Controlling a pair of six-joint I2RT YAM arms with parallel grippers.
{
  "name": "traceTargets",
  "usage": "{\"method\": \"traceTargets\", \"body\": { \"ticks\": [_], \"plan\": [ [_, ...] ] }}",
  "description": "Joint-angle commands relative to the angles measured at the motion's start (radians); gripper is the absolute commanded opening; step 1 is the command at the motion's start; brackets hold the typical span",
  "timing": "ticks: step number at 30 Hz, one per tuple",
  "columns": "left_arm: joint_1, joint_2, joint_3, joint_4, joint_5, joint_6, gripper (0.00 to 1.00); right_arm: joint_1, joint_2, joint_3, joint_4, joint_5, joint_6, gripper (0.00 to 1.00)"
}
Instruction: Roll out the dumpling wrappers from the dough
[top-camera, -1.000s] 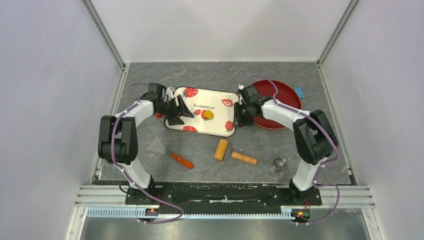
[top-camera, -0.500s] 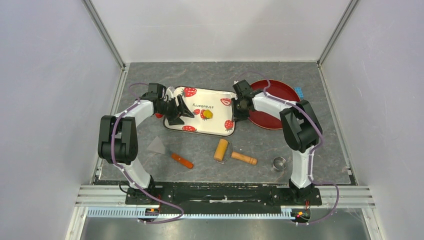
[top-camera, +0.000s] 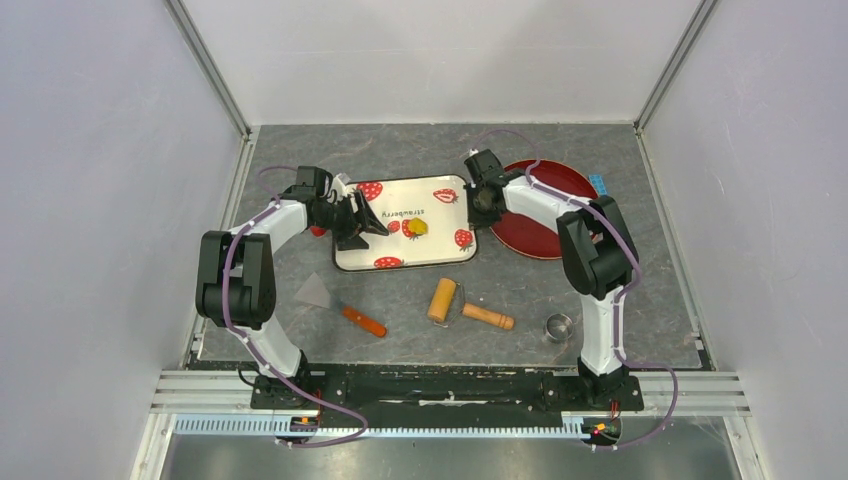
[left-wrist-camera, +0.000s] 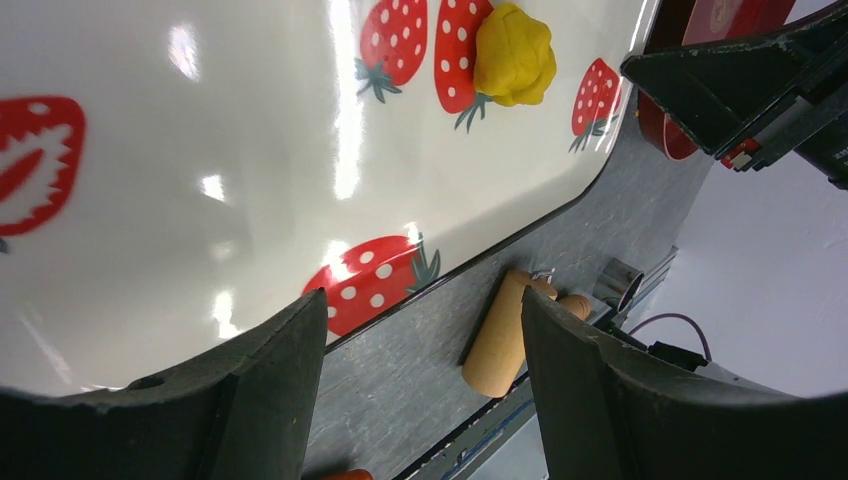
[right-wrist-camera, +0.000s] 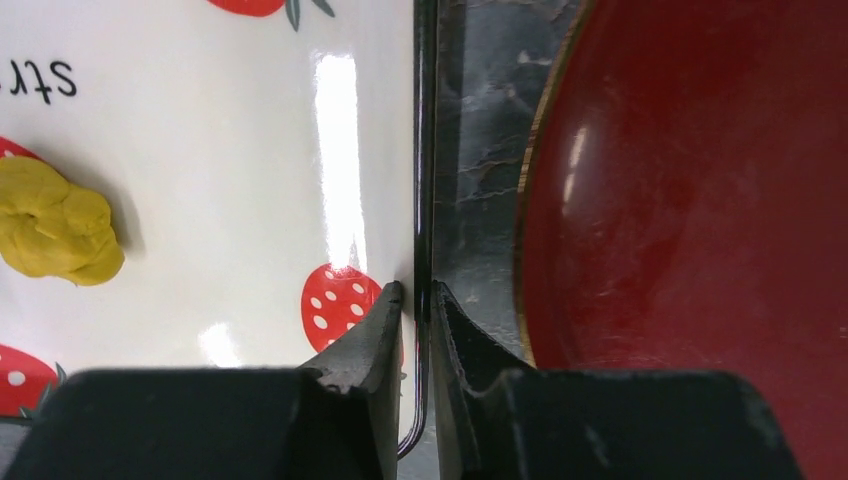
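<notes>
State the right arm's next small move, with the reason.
Probably open the right gripper and release the strawberry tray: it pinches the tray's right rim, while the dough is an unrolled lump and the wooden roller lies ungripped on the table.

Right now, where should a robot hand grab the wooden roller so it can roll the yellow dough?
By its slim handle, from straight above. The roller lies flat on the table, with the handle sticking out sideways, thin enough to pinch.
</notes>
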Motion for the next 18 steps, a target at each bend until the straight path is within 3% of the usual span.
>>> {"method": "traceTargets", "body": {
  "ticks": [1, 18],
  "plan": [
    [-0.004, -0.031, 0.03, 0.026, 0.033, 0.044, 0.75, -0.043, -0.042, -0.045, -0.044, 0.084, -0.047, 0.14],
    [-0.004, -0.039, 0.026, 0.026, 0.024, 0.052, 0.75, -0.08, -0.162, -0.117, -0.038, 0.024, -0.058, 0.18]
  ]
}}
